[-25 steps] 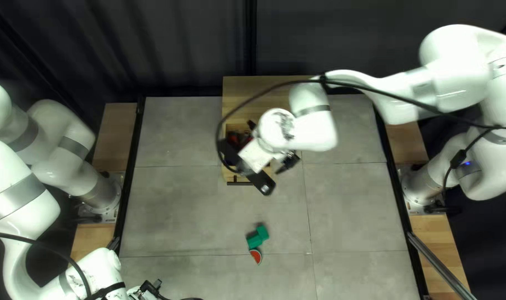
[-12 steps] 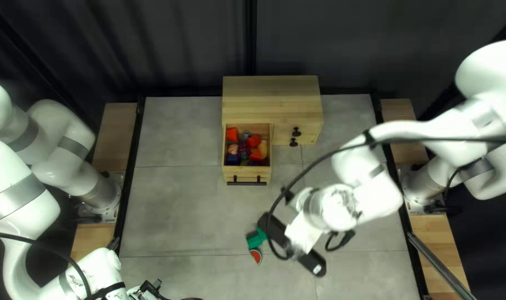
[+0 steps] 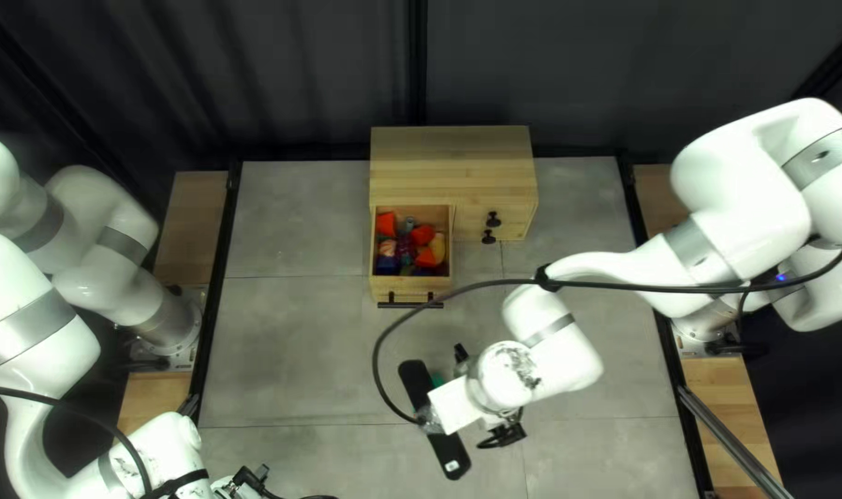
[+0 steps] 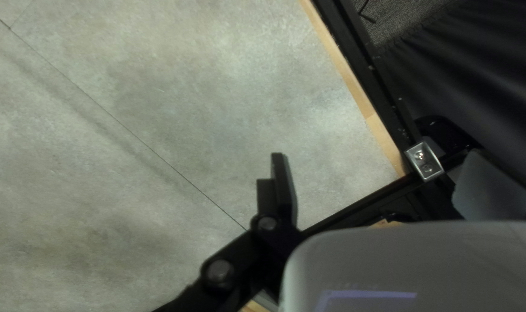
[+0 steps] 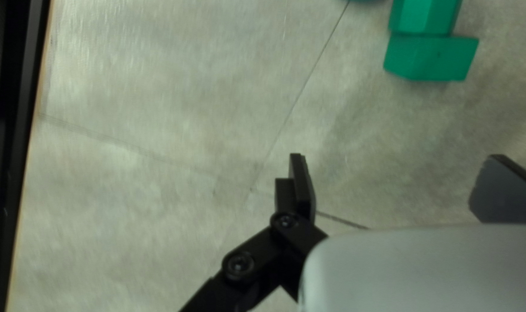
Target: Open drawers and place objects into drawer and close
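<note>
By the near edge of the table, it's my left gripper [image 3: 252,478], fingers spread wide over grey tabletop [image 4: 176,115]. Farther up the table from it, toward the far edge, the wooden cabinet [image 3: 451,166] has its left drawer [image 3: 412,287] pulled open, colourful objects [image 3: 423,236] inside, and nearer than that drawer, over on the right, comes my right gripper [image 3: 481,395], also wide apart, with two green blocks [image 5: 430,58] touching each other on the tabletop ahead of its fingers!
</note>
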Controlling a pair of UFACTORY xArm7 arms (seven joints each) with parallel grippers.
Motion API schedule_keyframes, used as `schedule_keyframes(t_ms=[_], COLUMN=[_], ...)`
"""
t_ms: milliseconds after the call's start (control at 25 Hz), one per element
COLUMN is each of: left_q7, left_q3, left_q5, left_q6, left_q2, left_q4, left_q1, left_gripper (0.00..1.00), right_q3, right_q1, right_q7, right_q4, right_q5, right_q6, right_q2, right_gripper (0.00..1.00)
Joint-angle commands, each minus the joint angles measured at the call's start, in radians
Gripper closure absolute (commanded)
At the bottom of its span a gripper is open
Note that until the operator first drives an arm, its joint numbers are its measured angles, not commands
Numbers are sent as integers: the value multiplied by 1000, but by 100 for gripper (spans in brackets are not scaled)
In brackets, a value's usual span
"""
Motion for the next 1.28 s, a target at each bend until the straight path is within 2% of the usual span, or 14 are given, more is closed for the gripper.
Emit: schedule_keyframes(t_ms=[40,640,840,880,920,960,1280], left_q7=[0,0,0,0,0,0,0], left_q3=[0,0,0,0,0,0,0], left_q5=[0,0,0,0,0,0,0], left_q6=[0,0,0,0,0,0,0], left_q2=[0,0,0,0,0,0,0], left_q4=[0,0,0,0,0,0,0], left_q1=[0,0,0,0,0,0,0], left_gripper=[0,0,0,0,0,0,0], right_q3=[-17,-34,-31,-30,-30,-28,-22], right_q1=[-10,-21,-34,-35,-36,-37,-36], right_q7=[8,14,-2,-4,-6,-9,-13], right_q4=[-1,37,20,20,21,24,9], right_q5=[-11,-23,-15,-14,-13,-12,-9], right_q6=[-33,-97,-128,-130,-131,-132,-126], right_q2=[25,109,119,120,122,126,104], right_gripper=[0,0,0,12,59,96,97])
